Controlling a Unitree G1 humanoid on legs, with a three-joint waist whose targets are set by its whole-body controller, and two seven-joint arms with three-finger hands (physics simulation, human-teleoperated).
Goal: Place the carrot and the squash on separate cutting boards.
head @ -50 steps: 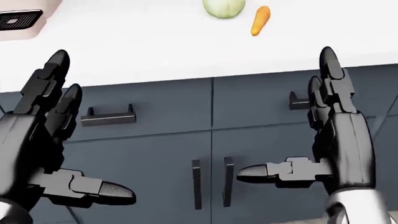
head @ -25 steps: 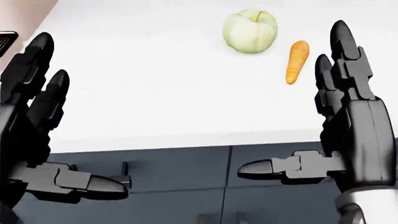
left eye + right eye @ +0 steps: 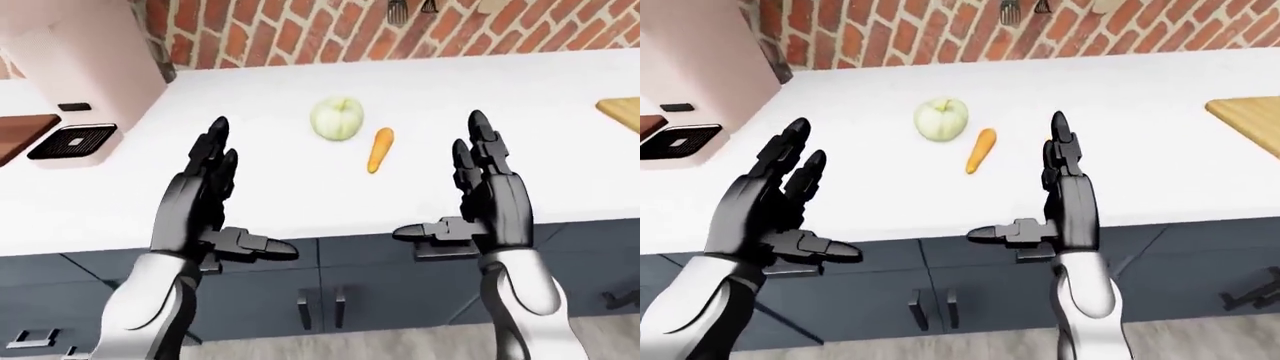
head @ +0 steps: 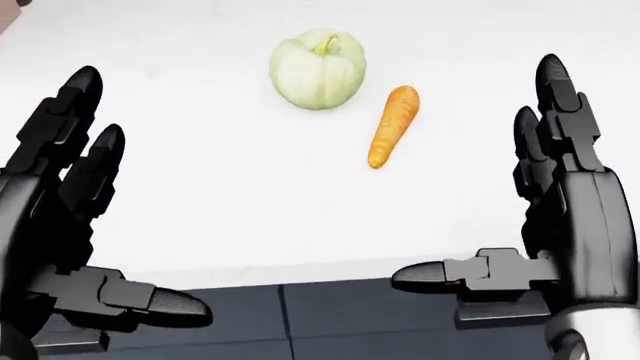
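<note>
- Hands came first in every view: the black three-finger right hand was spread wide, fingers up and thumb pointing inward, and it held nothing.
- The black three-finger left hand was in the same pose on the other side, also wide and empty.
- Both hands hung over the near edge of the white countertop, well apart from the vegetables and touching neither.
- Compared with one second ago, the whole head view had shifted: the dark blue-grey cabinet fronts filled most of that view then, and now only a thin strip showed at the bottom. I judged that the camera had moved, by the robot coming closer or raising its look, not the vegetables.
- For the task this meant the approach looked nearly done, while no grasp had begun.
- The slim orange carrot lay flat on the countertop between the two hands, nearer the right one. Its long axis ran almost up and down in the head view, a little tilted; the thick end pointed to the top right, the thin tip to the bottom left.
- The round pale green squash sat just beside it, to the upper left, with its stem on top.
- A light wooden cutting board showed at the right edge of the right-eye view, well apart from both vegetables. A second board I could not identify.
</note>
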